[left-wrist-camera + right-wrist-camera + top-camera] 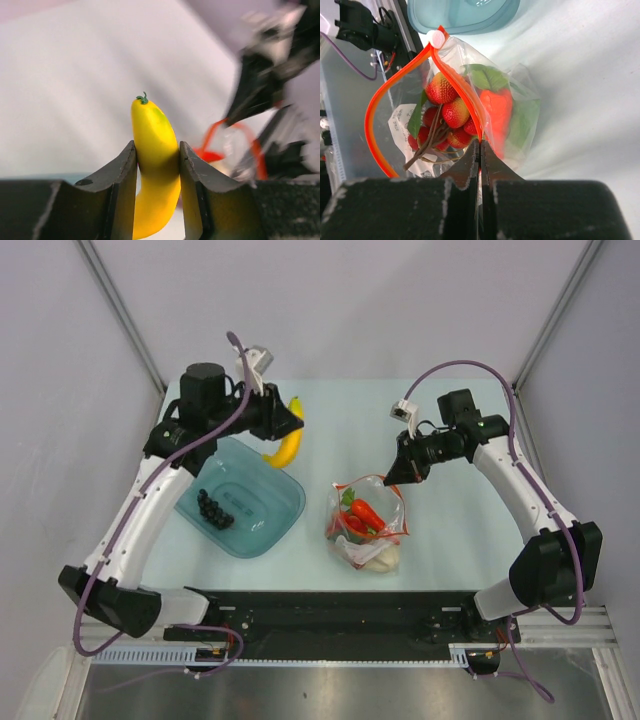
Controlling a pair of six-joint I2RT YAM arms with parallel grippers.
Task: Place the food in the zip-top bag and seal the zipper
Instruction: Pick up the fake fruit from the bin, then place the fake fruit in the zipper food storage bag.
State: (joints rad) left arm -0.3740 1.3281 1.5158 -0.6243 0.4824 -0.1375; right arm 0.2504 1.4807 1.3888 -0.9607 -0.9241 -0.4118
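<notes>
Bag (368, 525), mid-desk near the front edge, holds berries (445, 112), pepper (366, 513) and cabbage (385, 558). Right jaws are clamped on its zipper (375, 110), left jaws grip the banana (289, 445). Grapes (214, 510) lie in the bowl (270, 530). Sealing not yet done.

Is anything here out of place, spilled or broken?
Nothing looks spilled or broken. One straggler: the grape bunch lies alone in the teal bowl, while berries and pepper sit in the bag. The right gripper pinches the bag's gaping mouth; the left gripper holds the banana.

Glossy banana (154, 165), crinkly clear plastic bag (470, 105)
</notes>
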